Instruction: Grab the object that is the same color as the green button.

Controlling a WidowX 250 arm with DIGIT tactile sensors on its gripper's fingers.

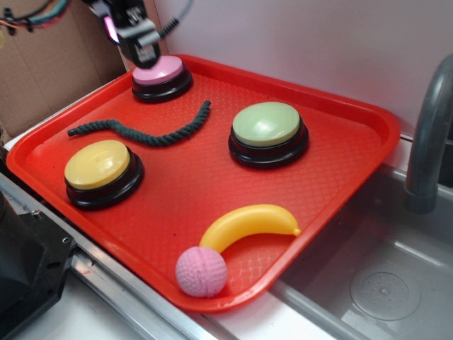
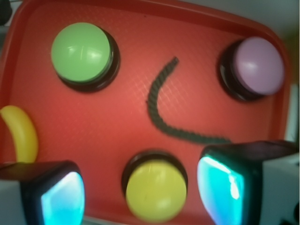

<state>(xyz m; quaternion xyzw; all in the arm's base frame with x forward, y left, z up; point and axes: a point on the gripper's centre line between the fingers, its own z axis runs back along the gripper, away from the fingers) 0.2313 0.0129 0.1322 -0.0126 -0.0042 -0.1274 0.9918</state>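
Gripper [image 2: 140, 187] sits high at the back-left corner of the tray, above the pink button, jaws spread wide with nothing between them — the wrist view shows both pads, left and right at the bottom edge, and the yellow button down on the tray between.

Largest first: the red tray [image 1: 340, 170] holds everything. On it stand three domed buttons on black bases — the green button [image 1: 267, 125] toward the right, the yellow button [image 1: 97, 164] at the near left, the pink button [image 1: 158, 71] at the back, just under the arm. Near the front edge lie a banana [image 1: 248, 222] and, touching its lower end, a pink ball [image 1: 202, 271].

The rope [image 1: 145, 132] is the dark green thing that matches the green button. It lies flat on the tray in the middle, between the three buttons and touching none of them. Its long axis runs roughly left to right in the exterior view, wavy, one end near the tray's left rim, the other curling up toward the back.

From the gripper, the rope lies forward and down — in the wrist view it curves from the centre to a tail that ends right by the right pad [image 2: 220, 187]. My read is that the coming move is a short reach forward and a descent, with the jaws set across the strand rather than along it.
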